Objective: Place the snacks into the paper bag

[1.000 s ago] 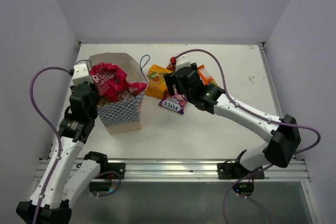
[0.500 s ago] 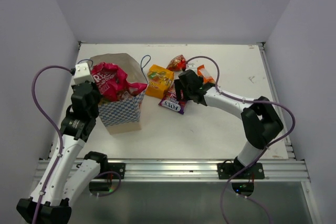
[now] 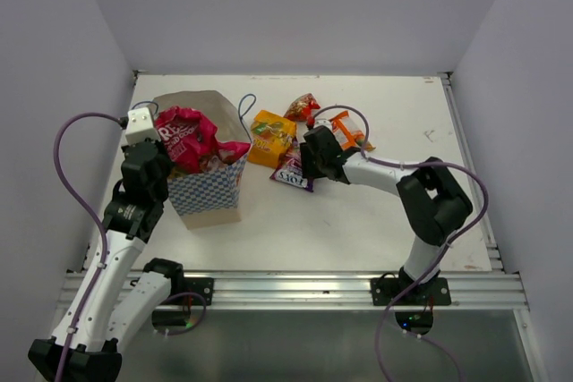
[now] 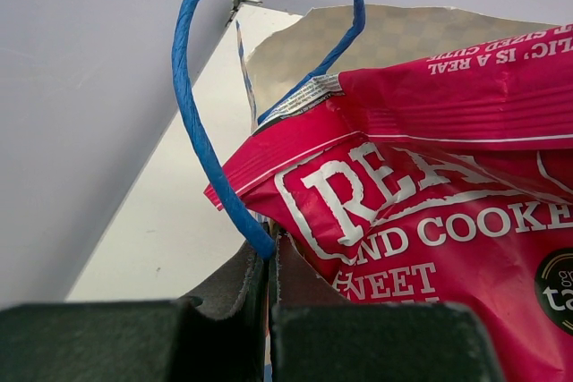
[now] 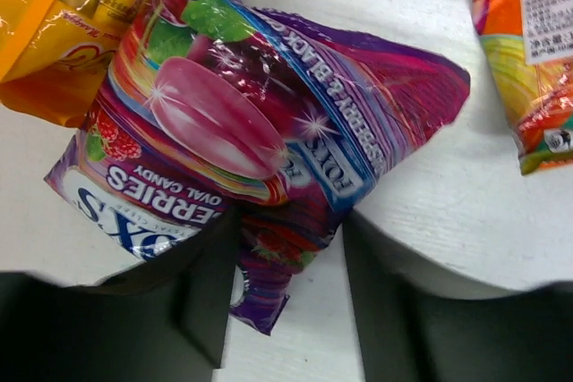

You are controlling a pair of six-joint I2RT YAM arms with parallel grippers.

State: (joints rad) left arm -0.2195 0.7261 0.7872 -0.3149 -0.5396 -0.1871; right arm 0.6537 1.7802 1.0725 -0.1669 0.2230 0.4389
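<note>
Currently the left claw [image 4: 270, 310] is closed tight on the left rim of the paper bag [image 3: 210, 194], the paper wall pinched between its fingers [image 4: 89, 342] (the wrist view shows the wall edge-on in the slit). The bag stands upright on the bench [image 3: 358, 230], left of centre. A blue cord handle [image 4: 192, 123] arcs up from just above the pinch. The magenta bag [image 3: 183, 136] sits in the bag's mouth, its top sticking out above the rim. To the right of the bag, the right claw [image 5: 291, 230] is low over the small purple packet [image 5: 269, 131], fingers apart, one on either side of a corner; whether they press it, cannot tell. The packet lies on the bench, one edge touching the yellow-orange pouch [image 3: 271, 136]. The small orange packet [image 3: 351, 131] lies just right of the claw. The small red packet [image 3: 303, 106] is farthest back.
</note>
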